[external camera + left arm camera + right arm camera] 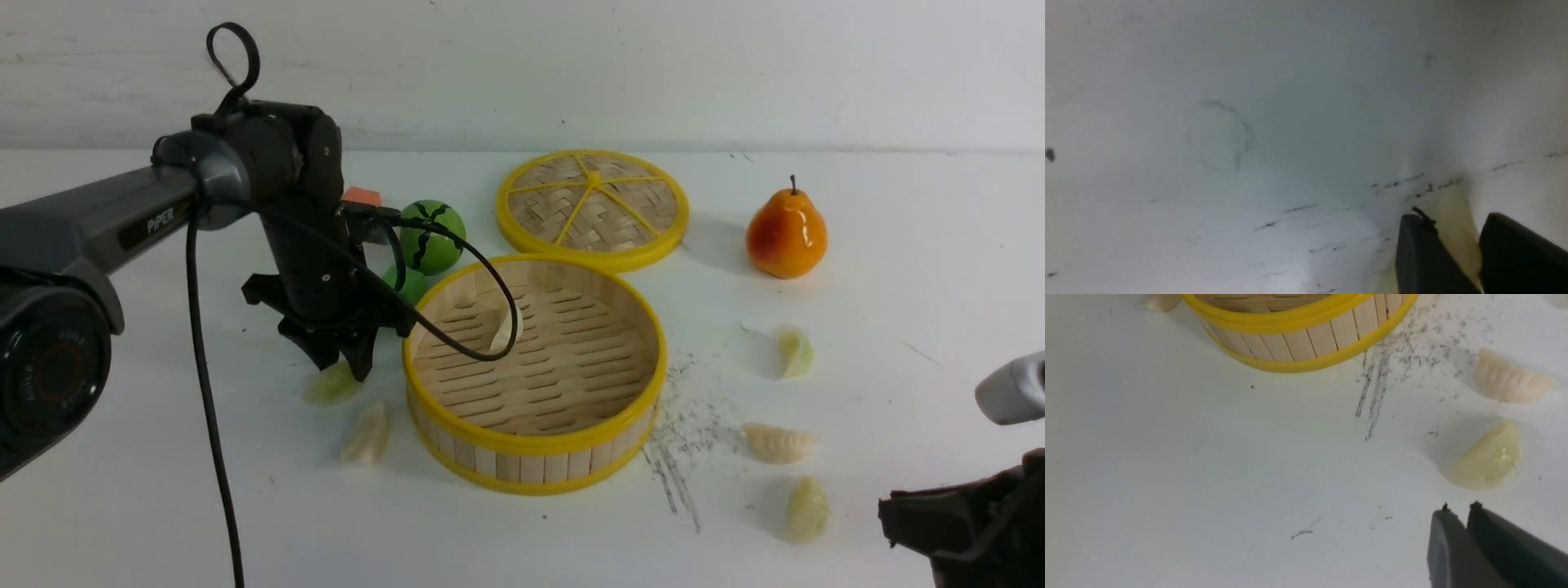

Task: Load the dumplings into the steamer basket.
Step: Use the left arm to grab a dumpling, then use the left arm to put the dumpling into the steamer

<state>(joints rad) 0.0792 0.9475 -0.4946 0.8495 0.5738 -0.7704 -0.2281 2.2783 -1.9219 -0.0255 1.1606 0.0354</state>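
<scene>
The steamer basket (535, 445) stands mid-table with one cream dumpling (508, 327) inside, against its far-left wall. My left gripper (347, 367) is down at the table just left of the basket, closing on a pale green dumpling (329, 385); in the left wrist view that dumpling (1453, 228) fills the gap between the fingers. A cream dumpling (367, 433) lies in front of it. Right of the basket lie three dumplings: pale green (793, 351), cream (777, 443), pale green (807, 510). My right gripper (1459, 508) is shut and empty, just short of the nearest pale green dumpling (1488, 459).
The flat woven disc with yellow spokes (592, 204) lies behind the basket. An orange pear (785, 233) stands at the back right. A green striped ball (431, 237) and an orange block (363, 196) sit behind my left arm. Black scuff marks (678, 441) run right of the basket.
</scene>
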